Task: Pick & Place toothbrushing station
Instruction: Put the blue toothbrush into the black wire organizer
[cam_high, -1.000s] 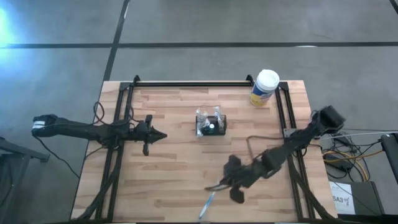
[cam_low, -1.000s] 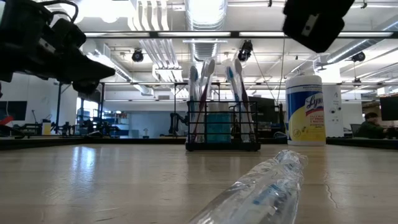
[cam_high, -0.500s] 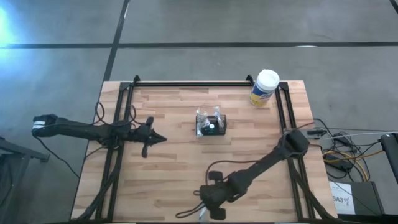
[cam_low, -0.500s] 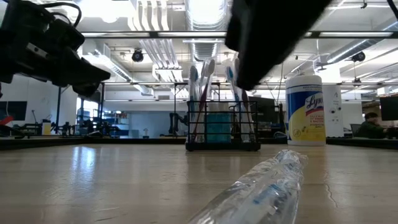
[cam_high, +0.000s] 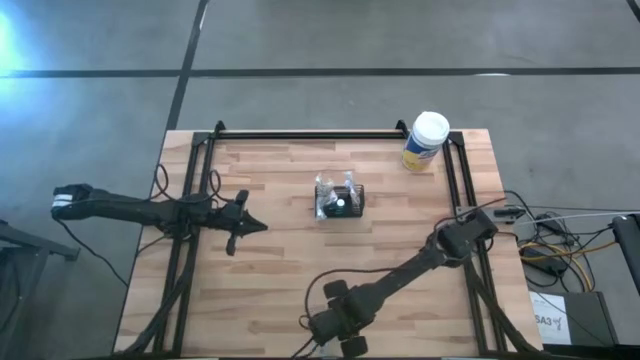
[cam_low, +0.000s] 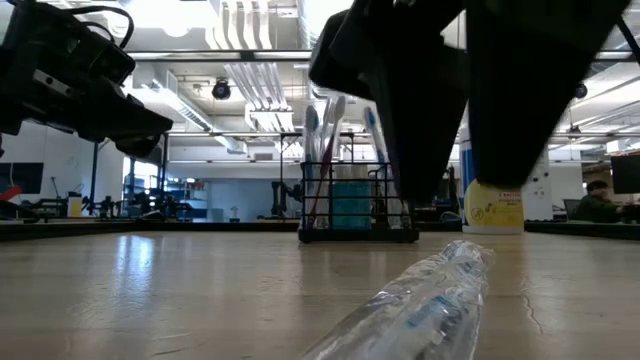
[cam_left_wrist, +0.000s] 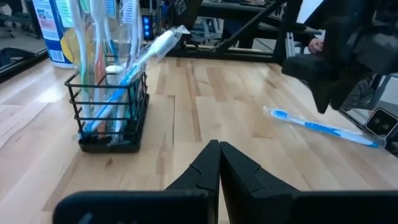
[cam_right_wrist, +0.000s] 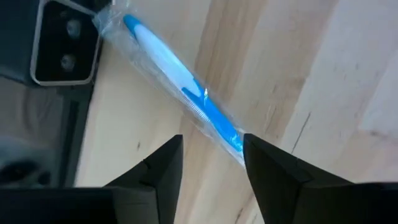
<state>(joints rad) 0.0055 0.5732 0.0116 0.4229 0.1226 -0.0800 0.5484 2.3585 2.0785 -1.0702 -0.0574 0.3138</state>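
From above, the mesh caddy (cam_high: 339, 199) sits mid-worktop; the right gripper (cam_high: 330, 335) hangs at the near edge. Its wrist view shows fingers spread, empty, over a wrapped toothbrush (cam_right_wrist: 180, 87): light, slippery, best pinched mid-handle. The left gripper (cam_left_wrist: 218, 163) is closed, idle.
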